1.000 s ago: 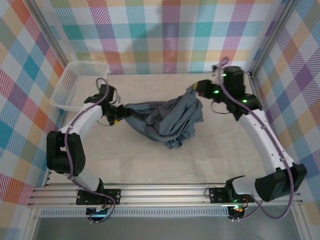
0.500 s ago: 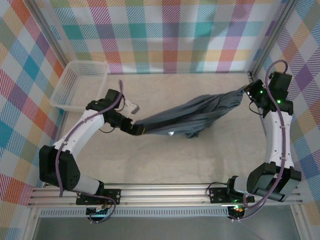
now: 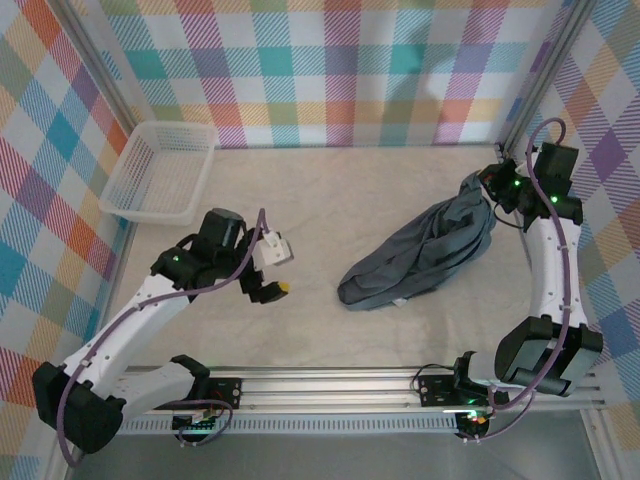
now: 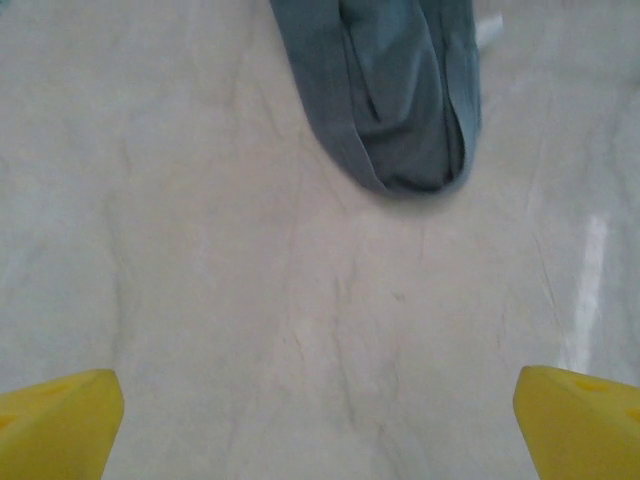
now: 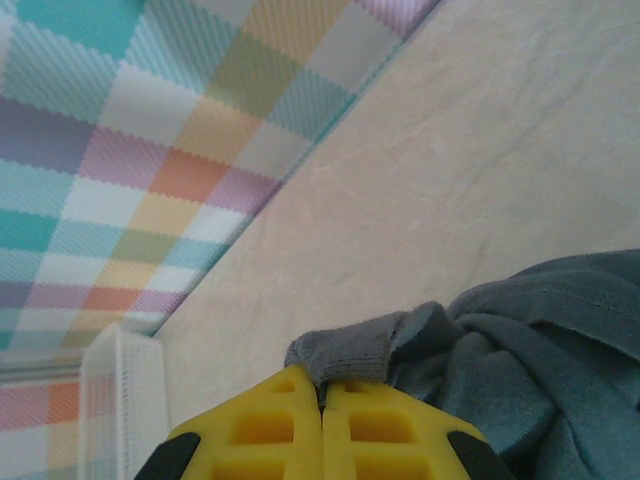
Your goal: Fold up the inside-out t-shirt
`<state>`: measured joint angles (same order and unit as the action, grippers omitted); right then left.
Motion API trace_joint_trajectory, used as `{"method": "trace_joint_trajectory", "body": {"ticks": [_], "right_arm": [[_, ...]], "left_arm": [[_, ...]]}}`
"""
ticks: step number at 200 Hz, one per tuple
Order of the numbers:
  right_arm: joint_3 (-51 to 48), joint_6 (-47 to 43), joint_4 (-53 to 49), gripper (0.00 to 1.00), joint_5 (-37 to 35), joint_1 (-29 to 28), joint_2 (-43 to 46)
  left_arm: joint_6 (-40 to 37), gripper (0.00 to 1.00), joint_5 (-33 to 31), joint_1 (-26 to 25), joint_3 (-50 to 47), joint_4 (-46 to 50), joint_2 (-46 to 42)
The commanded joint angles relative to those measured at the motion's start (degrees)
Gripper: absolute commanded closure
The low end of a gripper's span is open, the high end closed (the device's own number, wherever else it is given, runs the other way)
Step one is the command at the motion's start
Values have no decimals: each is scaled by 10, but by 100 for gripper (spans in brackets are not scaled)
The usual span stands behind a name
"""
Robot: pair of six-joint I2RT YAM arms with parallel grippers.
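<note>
From the overhead view, I saw the slate blue-grey short-sleeved cloth t-shirt (image 3: pixel 425 250) on the right half of the pale, marble-patterned worktop (image 3: pixel 330 200). It lay bunched into a long wrinkled rope that ran from a rounded low end near the middle up to the far right corner.

There the right claw (image 5: pixel 322 395) had its yellow fingertips pressed together on a thin edge of the fabric and held that end raised. The left claw (image 3: pixel 280 270) hung over bare worktop, well apart from the shirt, with its fingers spread wide and nothing between them. Its wrist camera looked at the shirt's rounded low end. A small white scrap (image 4: pixel 488 30) lay beside that end, likely the tag.

A white plastic mesh basket (image 3: pixel 160 170) sat in the far left corner.

I judged the shirt to be light, limp and quick to slump, so one pinch would only let it hang in a twist. I would have taken a single hem or seam edge at the low end, not the thick bulk. Two grips could then have stretched it flat before any fold.
</note>
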<state>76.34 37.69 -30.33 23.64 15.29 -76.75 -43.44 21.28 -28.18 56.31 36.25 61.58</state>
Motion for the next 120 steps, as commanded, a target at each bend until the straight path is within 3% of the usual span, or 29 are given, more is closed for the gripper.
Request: {"method": "trace_joint_trajectory", "body": {"ticks": [1, 19, 34, 69, 101, 111, 120], "right_arm": [[-23, 9, 83, 100, 164, -26, 21], [-15, -20, 100, 100, 226, -76, 35], [1, -40, 94, 100, 244, -108, 53], [7, -26, 158, 100, 328, -145, 83], [17, -31, 175, 100, 373, -170, 83], [19, -32, 178, 100, 377, -176, 83], [21, -34, 176, 100, 373, -177, 84]], "left_arm": [[195, 0, 35, 15, 50, -129, 44], [422, 1, 68, 18, 84, -255, 100], [533, 2, 96, 5, 125, -302, 159], [570, 4, 80, -52, 224, -303, 288], [596, 2, 66, -58, 290, -298, 389], [600, 7, 87, -58, 315, -288, 417], [607, 18, 105, -59, 331, -283, 440]]}}
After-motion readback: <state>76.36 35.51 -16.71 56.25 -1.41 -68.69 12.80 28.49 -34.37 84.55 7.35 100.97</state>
